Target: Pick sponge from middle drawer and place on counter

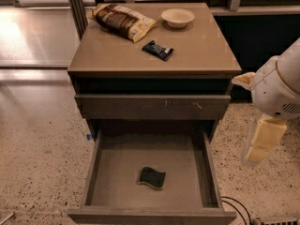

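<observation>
- speckled pale stone floor (37,163) fills the 9 o'clock side of the view, beside the cabinet.
- wide grey-brown wooden open drawer (93,172) is pulled out toward 6 o'clock, its shallow tray in full view; above it sits a shut drawer front with pale scratch marks (140,107).
- crinkled brown-and-cream snack bag (123,21) lies tilted at the 11 o'clock corner of the smooth tan-beige square worktop (201,55).
- small wavy-edged sponge (152,177), dark green face up with a yellow foam edge showing, lies flat on the open drawer's floor, a little toward 6 o'clock from the tray's middle and apart from all its walls.
- small dark shiny snack wrapper (158,50) rests near the worktop's middle, apart from the snack bag.
- shallow round cream bowl (177,18) stands upright at the worktop's 1 o'clock.
- black cable (234,205) curls on the floor at the cabinet's 5 o'clock.
- pale yellow hand (261,142) hangs downward under the rounded white arm (281,88) at the cabinet's 3 o'clock, outside the open drawer and well apart from the sponge; whether it is open or closed cannot be told.
</observation>
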Robot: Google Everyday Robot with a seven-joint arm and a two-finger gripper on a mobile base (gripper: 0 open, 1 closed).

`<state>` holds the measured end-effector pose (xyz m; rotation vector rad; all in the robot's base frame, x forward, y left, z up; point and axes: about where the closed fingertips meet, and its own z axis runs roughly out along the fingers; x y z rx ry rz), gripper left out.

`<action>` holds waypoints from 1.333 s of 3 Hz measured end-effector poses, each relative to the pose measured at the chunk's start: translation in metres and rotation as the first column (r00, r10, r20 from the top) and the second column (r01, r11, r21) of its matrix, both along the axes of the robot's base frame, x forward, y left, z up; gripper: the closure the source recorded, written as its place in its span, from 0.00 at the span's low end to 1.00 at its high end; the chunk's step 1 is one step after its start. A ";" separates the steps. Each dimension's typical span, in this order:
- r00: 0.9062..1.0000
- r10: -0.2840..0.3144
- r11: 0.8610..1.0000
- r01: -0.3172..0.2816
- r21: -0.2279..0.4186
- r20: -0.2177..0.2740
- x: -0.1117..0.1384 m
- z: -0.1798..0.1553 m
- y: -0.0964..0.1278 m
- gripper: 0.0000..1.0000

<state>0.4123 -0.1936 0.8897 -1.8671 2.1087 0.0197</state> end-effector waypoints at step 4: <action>0.999 0.020 0.999 -0.019 -0.041 0.030 0.009 -0.083 0.031 0.00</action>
